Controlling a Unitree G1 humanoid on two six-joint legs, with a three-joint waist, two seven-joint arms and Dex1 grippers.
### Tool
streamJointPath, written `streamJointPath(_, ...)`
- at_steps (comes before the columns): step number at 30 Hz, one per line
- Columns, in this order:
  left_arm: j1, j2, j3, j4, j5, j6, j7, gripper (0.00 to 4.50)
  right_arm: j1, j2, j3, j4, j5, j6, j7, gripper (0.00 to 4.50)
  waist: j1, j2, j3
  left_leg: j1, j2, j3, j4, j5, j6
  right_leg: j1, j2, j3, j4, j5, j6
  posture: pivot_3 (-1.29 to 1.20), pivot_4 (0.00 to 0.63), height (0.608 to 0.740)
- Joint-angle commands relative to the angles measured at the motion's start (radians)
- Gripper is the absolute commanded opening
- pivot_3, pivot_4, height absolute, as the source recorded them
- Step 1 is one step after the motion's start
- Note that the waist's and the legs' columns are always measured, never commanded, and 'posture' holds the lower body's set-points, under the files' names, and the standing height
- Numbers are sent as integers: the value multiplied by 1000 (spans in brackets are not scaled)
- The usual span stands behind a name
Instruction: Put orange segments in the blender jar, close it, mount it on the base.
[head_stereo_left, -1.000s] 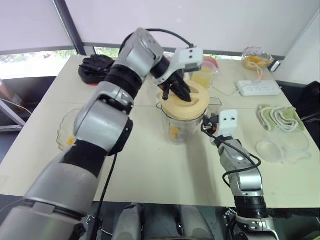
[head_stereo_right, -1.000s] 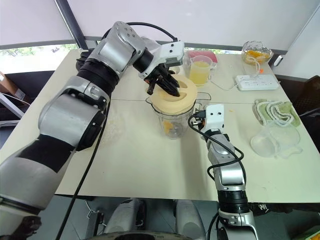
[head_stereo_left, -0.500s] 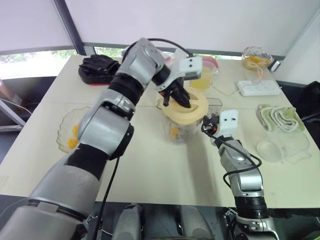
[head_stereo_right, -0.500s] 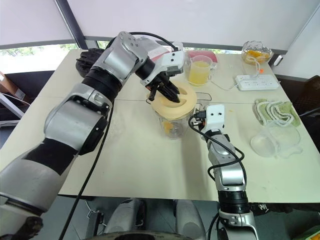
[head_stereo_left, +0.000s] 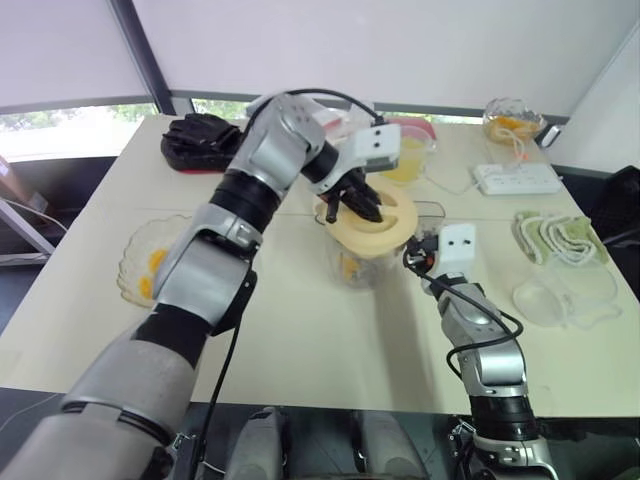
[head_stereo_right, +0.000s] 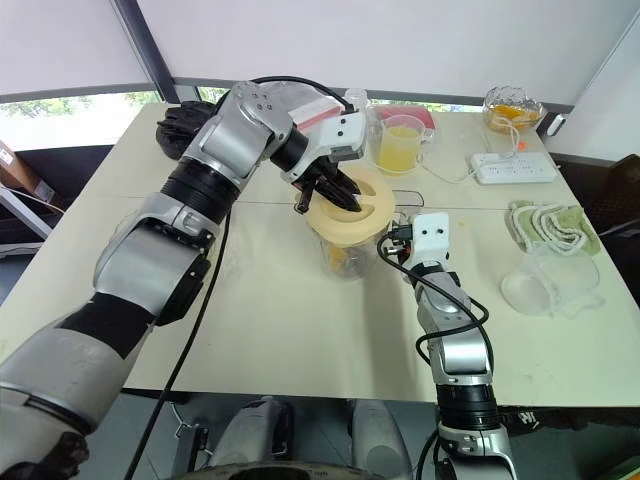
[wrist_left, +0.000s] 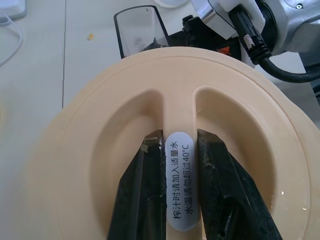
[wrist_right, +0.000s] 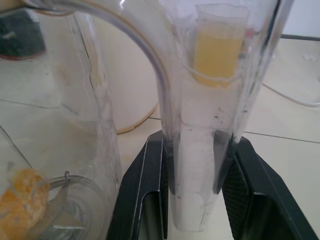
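Observation:
The clear blender jar (head_stereo_left: 358, 266) stands mid-table with orange segments (wrist_right: 17, 202) at its bottom near the blade. A cream round lid (wrist_left: 80, 150) lies on the jar's mouth, slightly tilted. My left gripper (wrist_left: 179, 137) is shut on the lid's raised middle ridge, reaching down onto it from above (head_stereo_left: 360, 203). The right gripper (wrist_right: 195, 142) is shut on the jar's clear handle (wrist_right: 195, 170) from the jar's right side (head_stereo_left: 420, 255). The cream-white base (wrist_right: 132, 85) stands behind the jar. More orange segments (head_stereo_left: 150, 275) lie in a scalloped glass dish (head_stereo_left: 128, 262) at the left.
A cup of yellow juice (head_stereo_left: 405, 158) stands just behind the jar. At the back right are a power strip (head_stereo_left: 518, 178) and a glass bowl (head_stereo_left: 512, 115). A cloth (head_stereo_left: 560, 235) and a clear container (head_stereo_left: 565, 295) lie at the right. A black object (head_stereo_left: 200, 140) sits back left.
My left wrist has sunk and turned a little with the lid still in its grip, and the lid sits lower on the jar. The right gripper has kept still on the handle.

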Motion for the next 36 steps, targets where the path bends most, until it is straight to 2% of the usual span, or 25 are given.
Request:
streamJointPath(1, 69, -28, -83, 52, 48, 86, 49, 270, -16, -6, -7, -55, -2, -22, 3, 850, 0, 0, 0, 3, 0, 0, 0, 0, 0, 4, 0, 0, -1, -2, -3, 0, 150, 740)
streamJointPath(13, 34, -51, -97, 105, 69, 272, 196, 270, -18, 3, 7, -49, -9, -25, 0, 850, 3, 0, -1, 4, 0, 0, 0, 0, 0, 6, -1, 0, -4, -2, -2, 0, 150, 740)
streamJointPath(19, 56, -40, -113, 84, 84, 284, 233, 270, -19, -3, 16, -40, -18, -35, 1, 850, 3, 1, -4, 4, 0, -1, 0, 0, 0, 8, -2, -1, -8, -2, -3, 0, 150, 740)
streamJointPath(26, 93, -12, -132, 3, 75, 264, 192, 270, -24, -2, 16, -32, -18, -39, -1, 850, -1, 2, -9, 4, 1, 0, 0, 0, 0, 10, -2, 0, -12, -2, -3, 0, 150, 740)
streamJointPath(28, 104, -6, -136, -17, 73, 249, 189, 1352, -27, -3, 16, -30, -17, -40, 1, 852, -2, 3, -9, 4, 1, 0, 0, 0, 0, 10, -2, 0, -12, -2, -3, 0, 150, 740)
streamJointPath(32, 119, 7, -145, -48, 63, 235, 190, 3167, -29, -7, 18, -25, -16, -42, 2, 852, -3, 3, -10, 5, 2, 0, -1, 0, 0, 10, -2, 0, -12, -2, -3, 0, 150, 740)
streamJointPath(34, 127, 18, -137, -70, 57, 198, 200, 4265, -31, -9, 19, -23, -17, -42, 4, 852, -1, 3, -11, 5, 2, 0, -1, 0, 0, 10, -2, 0, -12, -2, -4, 0, 150, 740)
streamJointPath(35, 130, 22, -131, -80, 51, 190, 203, 4469, -31, -9, 19, -23, -18, -42, 4, 852, -1, 5, -12, 5, 2, 0, -1, 0, 0, 10, -2, -1, -12, -2, -4, 0, 150, 740)
streamJointPath(36, 123, 25, -125, -85, 42, 204, 196, 4469, -31, -10, 19, -21, -18, -43, 5, 852, -3, 5, -12, 6, 3, 0, -1, 0, 0, 11, -2, 0, -12, -2, -4, 0, 150, 740)
